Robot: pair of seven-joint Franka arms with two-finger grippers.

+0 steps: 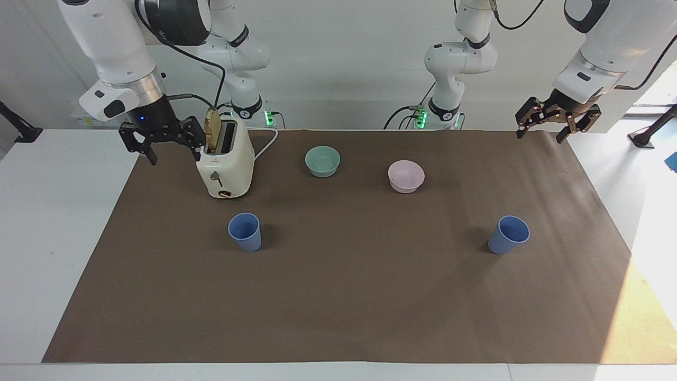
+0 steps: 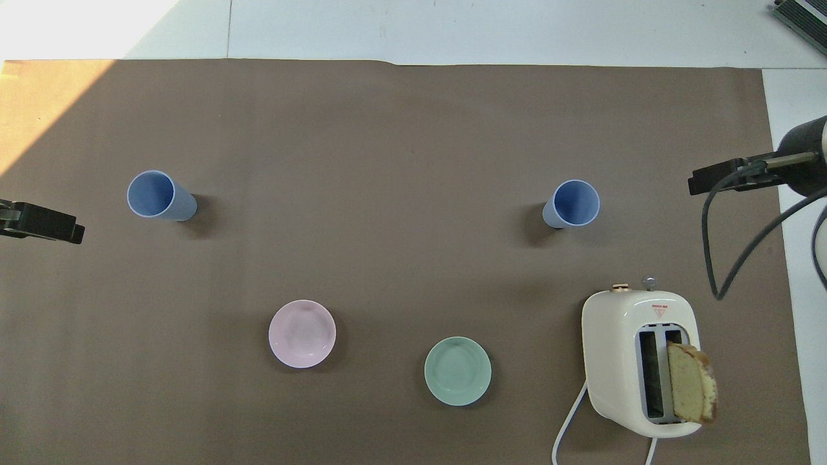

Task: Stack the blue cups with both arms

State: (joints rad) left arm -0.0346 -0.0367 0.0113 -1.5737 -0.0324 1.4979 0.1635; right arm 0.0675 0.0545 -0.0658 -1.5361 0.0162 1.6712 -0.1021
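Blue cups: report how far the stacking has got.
Nothing is done yet. The two blue cups stand apart and upright on the brown mat, one toward the right arm's end, the other toward the left arm's. Nothing is in hand: the right gripper hangs open beside the toaster, the left gripper open over the mat's edge. Picking up and stacking remain.

Overhead view: both arms cut off by frame edges, only left pincer [image 2: 42,223] tip and right pincer [image 2: 730,175] showing; toaster [image 2: 639,361] cord runs off bottom edge
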